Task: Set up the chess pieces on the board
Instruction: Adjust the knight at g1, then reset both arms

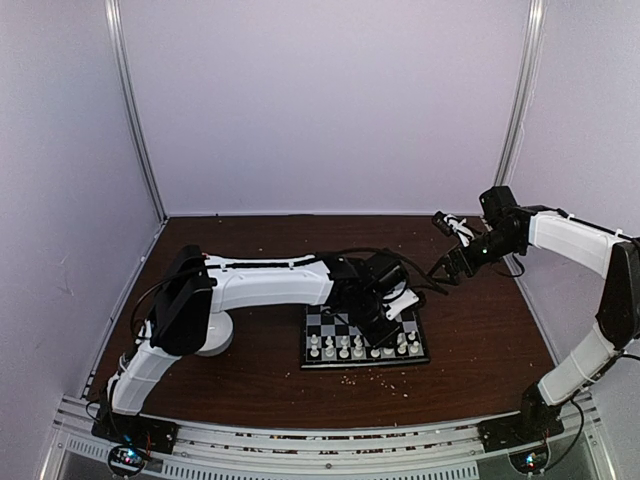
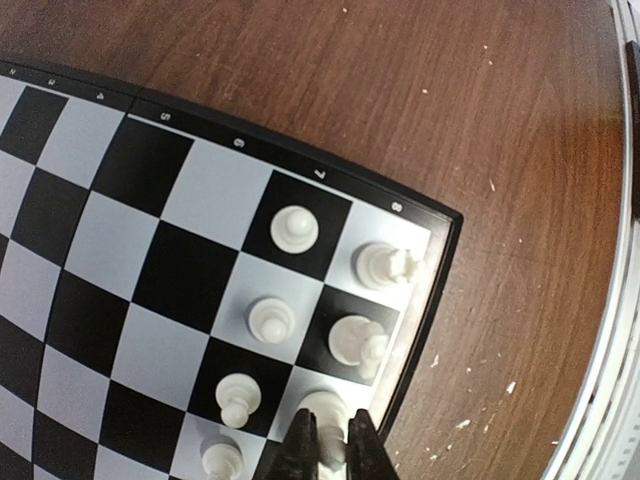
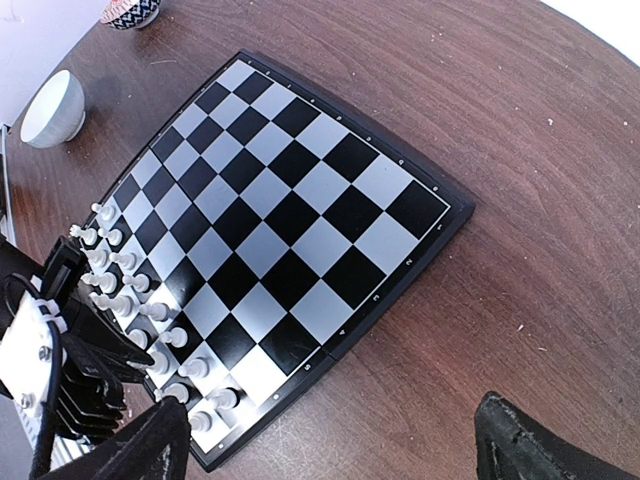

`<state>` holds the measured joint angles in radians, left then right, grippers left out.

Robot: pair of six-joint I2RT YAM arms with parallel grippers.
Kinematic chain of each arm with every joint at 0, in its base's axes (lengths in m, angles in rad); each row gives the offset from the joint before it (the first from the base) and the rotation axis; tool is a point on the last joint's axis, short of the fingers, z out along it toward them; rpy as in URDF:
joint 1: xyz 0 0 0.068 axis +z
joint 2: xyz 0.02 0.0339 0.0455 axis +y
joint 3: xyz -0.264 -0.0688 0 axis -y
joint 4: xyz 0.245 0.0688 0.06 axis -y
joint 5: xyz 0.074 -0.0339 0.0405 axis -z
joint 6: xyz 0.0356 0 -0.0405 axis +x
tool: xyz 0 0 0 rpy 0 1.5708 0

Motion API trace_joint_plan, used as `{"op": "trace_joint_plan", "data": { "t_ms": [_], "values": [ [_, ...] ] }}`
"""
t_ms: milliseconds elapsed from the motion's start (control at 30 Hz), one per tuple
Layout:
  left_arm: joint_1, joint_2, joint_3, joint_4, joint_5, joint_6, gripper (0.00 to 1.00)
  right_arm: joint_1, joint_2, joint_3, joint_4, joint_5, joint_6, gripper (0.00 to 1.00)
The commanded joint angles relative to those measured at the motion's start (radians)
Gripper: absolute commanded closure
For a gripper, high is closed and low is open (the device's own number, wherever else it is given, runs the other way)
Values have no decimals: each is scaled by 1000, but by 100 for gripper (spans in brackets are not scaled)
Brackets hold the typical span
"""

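Dark brown wooden tabletop, strewn with pale crumbs, carries the small square black-and-grey chessboard. Tiny white plastic chess pieces stand in two rows along the board's edge nearest the arm bases. Over that edge the left gripper has its fingers almost together, pinching one white edge-row piece. Beyond the board's right side the right gripper hangs wide open and empty. Such figures look light, rigid, slick and easily toppled; a pinch across the slim stem, squarely from above, seems safest.

Chess pieces white, board black and pale grey checks — table brown wood-grain
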<state>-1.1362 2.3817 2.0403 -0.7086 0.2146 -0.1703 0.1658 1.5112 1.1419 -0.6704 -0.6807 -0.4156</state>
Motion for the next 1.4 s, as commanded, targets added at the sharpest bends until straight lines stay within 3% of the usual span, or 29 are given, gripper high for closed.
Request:
{"op": "trace_joint_plan", "data": {
  "t_ms": [0, 300, 533, 700, 800, 867, 900, 1067, 1200, 1367],
  "values": [
    [-7, 8, 7, 7, 7, 4, 89, -5, 5, 30, -12, -16, -7, 0],
    [-7, -45, 18, 7, -38, 12, 79, -5, -7, 33, -11, -7, -2, 0],
    [3, -178, 37, 0, -127, 33, 75, -18, -96, 94, -39, 30, 42, 0],
    [87, -366, -61, -17, -246, 62, 66, -27, -238, 141, 22, 204, 118, 0],
    [178, -494, -178, -15, -307, 65, 50, -28, -316, 118, 142, 474, 226, 0],
    [241, -579, -258, -3, -336, 77, 6, -34, -337, 129, 142, 537, 255, 0],
    [269, -617, -295, 3, -350, 82, 3, -35, -343, 132, 138, 555, 277, 0],
    [396, -801, -440, 67, -475, 88, 2, -35, -418, 67, 159, 654, 399, 1],
    [433, -958, -691, 302, -707, 83, 2, -35, -540, -79, 305, 670, 407, 0],
    [470, -1028, -848, 448, -733, 54, 2, -36, -592, -142, 327, 640, 391, 1]
  ]
}}
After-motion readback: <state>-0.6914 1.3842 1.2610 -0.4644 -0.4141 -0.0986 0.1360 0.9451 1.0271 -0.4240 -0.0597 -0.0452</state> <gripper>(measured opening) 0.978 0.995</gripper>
